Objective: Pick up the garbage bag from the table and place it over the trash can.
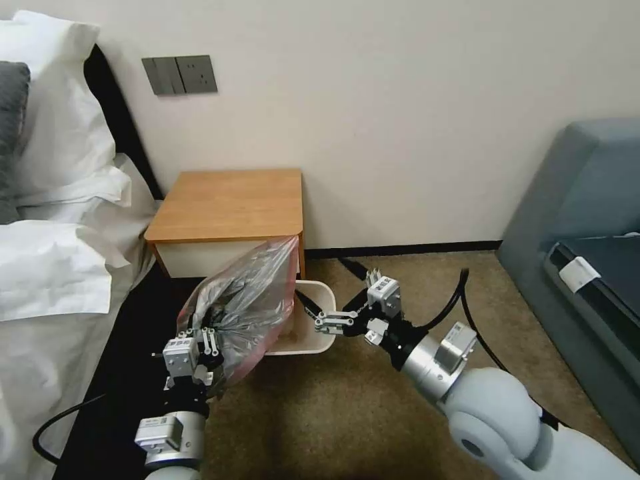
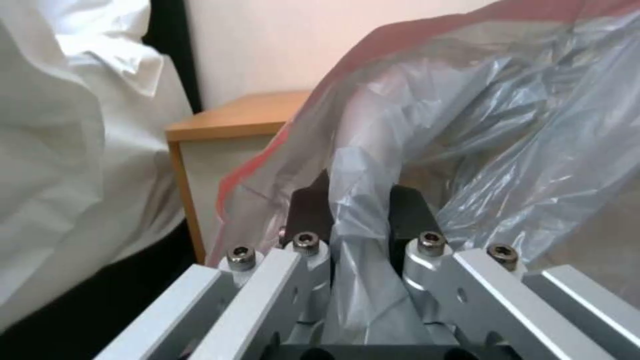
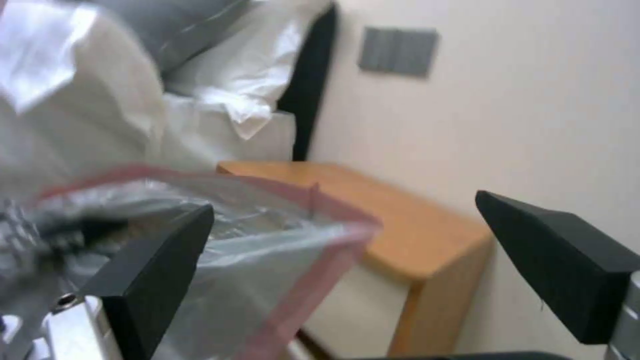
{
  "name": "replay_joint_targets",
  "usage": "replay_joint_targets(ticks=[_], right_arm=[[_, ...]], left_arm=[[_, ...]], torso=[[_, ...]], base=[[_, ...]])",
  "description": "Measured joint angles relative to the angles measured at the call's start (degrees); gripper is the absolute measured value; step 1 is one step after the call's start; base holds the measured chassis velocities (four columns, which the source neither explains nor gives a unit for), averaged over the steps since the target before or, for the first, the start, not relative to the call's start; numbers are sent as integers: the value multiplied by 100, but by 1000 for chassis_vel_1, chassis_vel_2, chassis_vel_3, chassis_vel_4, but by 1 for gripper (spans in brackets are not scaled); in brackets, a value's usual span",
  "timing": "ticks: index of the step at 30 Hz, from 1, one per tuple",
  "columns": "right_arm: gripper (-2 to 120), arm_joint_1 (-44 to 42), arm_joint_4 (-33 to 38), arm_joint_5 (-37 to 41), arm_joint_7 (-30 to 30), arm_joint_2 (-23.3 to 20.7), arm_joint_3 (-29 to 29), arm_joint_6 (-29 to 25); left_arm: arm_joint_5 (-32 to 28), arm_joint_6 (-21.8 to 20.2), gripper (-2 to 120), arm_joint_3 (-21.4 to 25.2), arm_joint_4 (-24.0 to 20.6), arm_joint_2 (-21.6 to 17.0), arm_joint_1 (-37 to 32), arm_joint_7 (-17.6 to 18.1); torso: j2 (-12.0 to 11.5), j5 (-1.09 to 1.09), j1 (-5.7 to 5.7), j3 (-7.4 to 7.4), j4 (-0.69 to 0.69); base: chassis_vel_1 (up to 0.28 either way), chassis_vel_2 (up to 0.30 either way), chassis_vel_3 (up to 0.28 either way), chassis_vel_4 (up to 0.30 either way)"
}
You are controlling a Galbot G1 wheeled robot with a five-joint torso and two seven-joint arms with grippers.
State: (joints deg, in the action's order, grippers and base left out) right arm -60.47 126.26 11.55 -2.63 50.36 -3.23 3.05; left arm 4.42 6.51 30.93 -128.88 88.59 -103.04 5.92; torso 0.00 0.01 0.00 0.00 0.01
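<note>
The garbage bag (image 1: 250,300) hangs in the air, grey and crinkly with a pinkish-red rim, in front of the table (image 1: 227,200) and over the left part of the trash can (image 1: 317,340). My left gripper (image 1: 200,343) is shut on the bag's lower fold; in the left wrist view its gripper (image 2: 360,215) pinches the bag (image 2: 500,125). My right gripper (image 1: 313,310) is open over the cream-white bin, just right of the bag's edge. In the right wrist view its gripper (image 3: 353,260) stands wide open, with the bag's rim (image 3: 267,250) beyond the fingertips and the table (image 3: 400,220) behind.
A bed with white linen (image 1: 53,267) lies close on the left. A grey sofa (image 1: 587,220) stands at the right. Brown carpet (image 1: 333,413) lies in front of the bin. The wall with grey sockets (image 1: 180,75) is behind the nightstand.
</note>
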Motion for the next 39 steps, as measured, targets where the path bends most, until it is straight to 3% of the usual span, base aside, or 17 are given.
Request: replay_joint_targets(ticks=[5, 10, 26, 39], right_arm=[[100, 988, -407, -810, -415, -84, -595, -129], [100, 2172, -933, -873, -609, 105, -1307, -61], [100, 3130, -1761, -787, -725, 549, -2229, -20], [100, 4020, -2747, -683, -677, 1052, -2715, -19]], left_arm=[[269, 126, 10, 86, 53, -40, 18, -211], [580, 456, 10, 302, 194, -60, 43, -513], [1069, 815, 10, 530, 319, -98, 146, -786], [2230, 1730, 10, 644, 632, -115, 92, -1003]], torso=[[0, -1, 0, 0, 0], [0, -2, 0, 0, 0], [0, -1, 0, 0, -1], [0, -1, 0, 0, -1]], base=[[0, 0, 0, 0], [0, 0, 0, 0], [0, 0, 0, 0], [0, 0, 0, 0]])
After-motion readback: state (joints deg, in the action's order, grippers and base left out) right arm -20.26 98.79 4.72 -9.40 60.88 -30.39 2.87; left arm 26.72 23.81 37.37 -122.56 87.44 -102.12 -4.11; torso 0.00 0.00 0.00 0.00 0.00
